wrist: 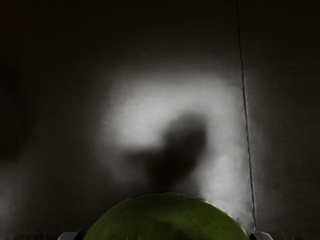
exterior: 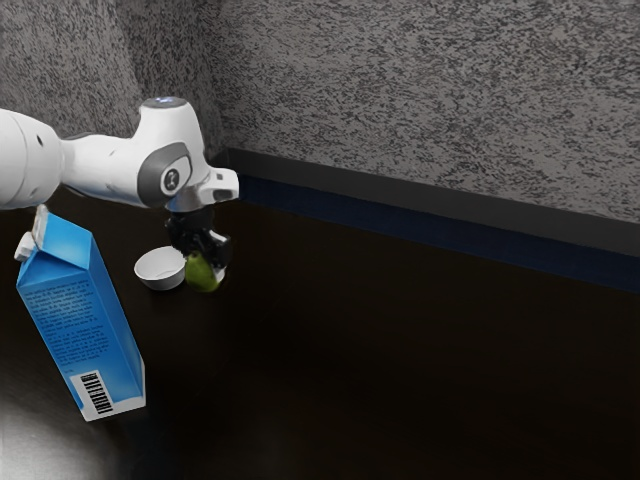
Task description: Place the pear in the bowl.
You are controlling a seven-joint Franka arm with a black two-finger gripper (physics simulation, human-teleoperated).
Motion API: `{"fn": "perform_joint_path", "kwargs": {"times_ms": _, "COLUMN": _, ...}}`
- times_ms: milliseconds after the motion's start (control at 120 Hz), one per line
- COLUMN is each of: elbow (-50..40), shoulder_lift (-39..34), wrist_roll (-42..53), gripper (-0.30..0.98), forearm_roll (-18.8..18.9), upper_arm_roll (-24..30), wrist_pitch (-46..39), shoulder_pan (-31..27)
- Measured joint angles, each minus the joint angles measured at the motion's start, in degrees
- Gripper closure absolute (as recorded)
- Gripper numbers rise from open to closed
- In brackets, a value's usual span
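The white arm [exterior: 110, 168] is reaching in from the exterior view's left, and its black pincer [exterior: 208, 262] is pointing down toward the dark surface [exterior: 400, 380]. The pincer is grasping the green pear [exterior: 203, 273], one finger pressing on each side of it. In the wrist view the pear's rounded green top is showing between the two fingertips. The pear is hanging outside the white bowl [exterior: 161, 282], near its rim and toward the exterior view's right of it.

The bowl is sitting on the surface with its open side facing up. Closer to the exterior camera, a blue carton [exterior: 85, 320] is standing on the surface toward the exterior view's left, its barcode [exterior: 95, 394] showing low on one side and a white cap [exterior: 25, 246] sticking out near the top.

Behind the surface, a mottled grey wall [exterior: 420, 100] is rising, with a dark baseboard [exterior: 420, 196] running along its foot and a dark blue strip [exterior: 420, 219] lying in front of that. In the wrist view, a pale patch of light [wrist: 140, 115] is spreading over the surface, a soft dark shadow [wrist: 185, 145] is falling within it, and a thin dark line [wrist: 245, 115] is running past one side.
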State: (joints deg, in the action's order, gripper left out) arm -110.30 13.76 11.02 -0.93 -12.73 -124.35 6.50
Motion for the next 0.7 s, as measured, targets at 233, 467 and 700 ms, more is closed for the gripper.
{"fn": "perform_joint_path", "kwargs": {"times_ms": 233, "elbow": 16.74, "shoulder_lift": 13.37, "wrist_roll": 4.37, "gripper": 0.33, "forearm_roll": -4.01, "upper_arm_roll": -2.46, "wrist_pitch": 4.84, "shoulder_pan": -10.01}}
{"fn": "perform_joint_path", "kwargs": {"times_ms": 467, "elbow": 25.38, "shoulder_lift": 20.87, "wrist_roll": 9.45, "gripper": 0.31, "forearm_roll": -7.30, "upper_arm_roll": -2.46, "wrist_pitch": 6.43, "shoulder_pan": -13.99}}
{"fn": "perform_joint_path", "kwargs": {"times_ms": 700, "elbow": 29.25, "shoulder_lift": 23.72, "wrist_roll": 13.95, "gripper": 0.18, "forearm_roll": -8.71, "upper_arm_roll": -2.39, "wrist_pitch": 6.78, "shoulder_pan": -14.56}}
